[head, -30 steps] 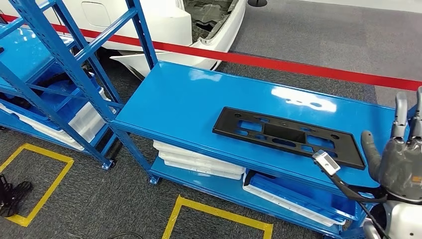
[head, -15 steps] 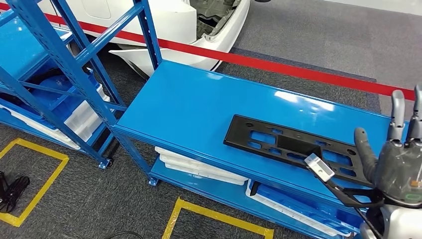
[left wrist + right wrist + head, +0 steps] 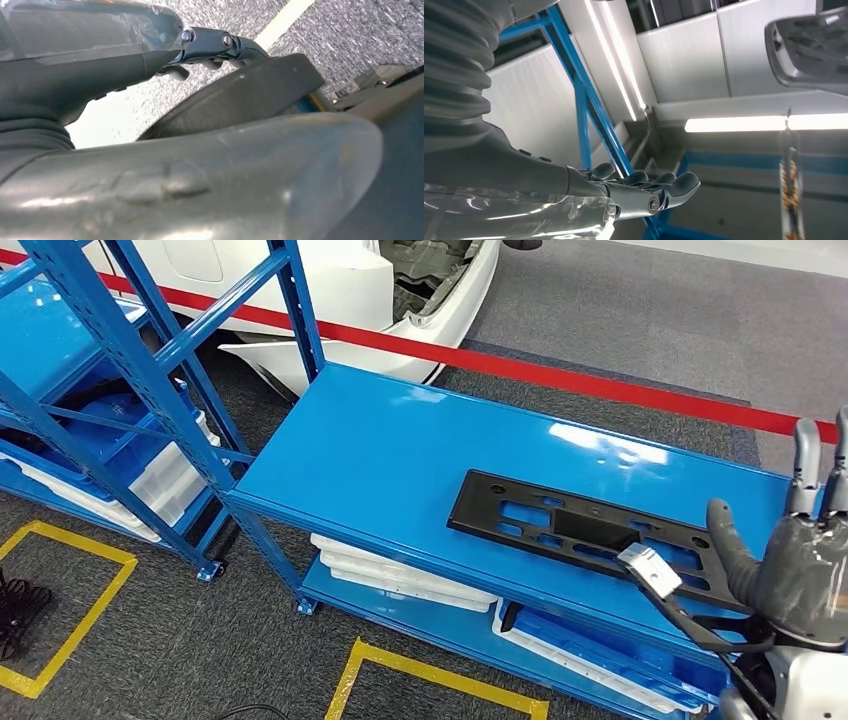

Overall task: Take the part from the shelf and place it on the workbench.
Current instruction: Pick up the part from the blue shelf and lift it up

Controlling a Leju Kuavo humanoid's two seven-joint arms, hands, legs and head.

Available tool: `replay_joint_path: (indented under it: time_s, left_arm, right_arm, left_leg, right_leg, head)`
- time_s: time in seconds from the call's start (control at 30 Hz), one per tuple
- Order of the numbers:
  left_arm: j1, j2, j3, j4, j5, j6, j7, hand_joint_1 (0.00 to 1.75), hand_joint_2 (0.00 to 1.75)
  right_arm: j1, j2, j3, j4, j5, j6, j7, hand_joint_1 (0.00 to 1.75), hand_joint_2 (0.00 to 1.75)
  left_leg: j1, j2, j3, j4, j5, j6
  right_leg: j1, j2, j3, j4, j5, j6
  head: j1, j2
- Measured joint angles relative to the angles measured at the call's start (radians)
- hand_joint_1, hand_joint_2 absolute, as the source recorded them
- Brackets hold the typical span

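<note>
A flat black plastic part (image 3: 590,530) with several cut-outs lies on the top of the blue workbench (image 3: 400,440), toward its right end. My right hand (image 3: 800,560) is raised just beyond the part's right end, fingers spread upward and holding nothing. It does not touch the part. In the right wrist view the right hand (image 3: 644,190) is stretched out with nothing in it. In the left wrist view my left hand (image 3: 200,165) hangs low over grey carpet, fingers (image 3: 215,42) loosely extended, with nothing in its grasp.
A tall blue shelf rack (image 3: 120,340) stands to the left of the workbench, with white trays (image 3: 170,480) on it. More white trays (image 3: 400,575) sit on the workbench's lower level. A red barrier strip (image 3: 600,380) and a white car body (image 3: 330,280) lie behind. Yellow markings (image 3: 440,670) line the floor.
The whole picture has shifted a little, so the camera moved. The black part stays flat on the workbench, and my right hand remains beside its right end, holding nothing.
</note>
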Motion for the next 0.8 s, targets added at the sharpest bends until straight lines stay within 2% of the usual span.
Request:
replay_joint_path:
  time_s: [0.2,0.33,0.57,0.8]
  left_arm:
    - [0.0,-0.008,0.001,0.0,0.021,0.006,-0.002,0.0,0.0]
    - [0.0,-0.009,0.001,0.0,0.022,0.008,-0.002,0.0,0.0]
    - [0.0,-0.009,0.001,-0.003,0.024,0.021,0.013,0.0,0.0]
    - [0.0,-0.009,0.001,-0.008,0.035,0.026,0.018,0.0,0.0]
  right_arm:
    - [0.016,0.009,0.011,0.017,-0.116,0.11,0.073,0.0,1.75]
    - [0.033,0.011,0.013,0.034,-0.148,0.138,0.108,0.0,1.75]
    - [0.036,0.011,0.014,0.082,-0.183,0.143,0.113,0.0,1.75]
    - [0.013,0.011,0.016,0.202,-0.227,0.14,0.075,0.0,1.75]
  left_leg:
    - [0.001,0.0,0.003,-0.003,0.0,0.0]
    - [0.001,0.0,0.004,-0.005,0.0,0.0]
    - [0.001,0.0,0.005,-0.005,0.0,0.0]
    - [0.001,0.0,0.005,-0.006,0.0,0.0]
  right_leg:
    - [0.001,0.0,0.002,0.0,0.0,0.0]
    - [0.001,0.0,0.002,0.0,0.0,0.0]
    - [0.001,0.0,0.002,0.0,-0.001,-0.001]
    - [0.001,0.0,0.002,0.0,-0.001,0.0]
  head:
    - [0.0,0.0]
    - [0.0,0.0]
    - [0.0,0.0]
    - [0.0,0.0]
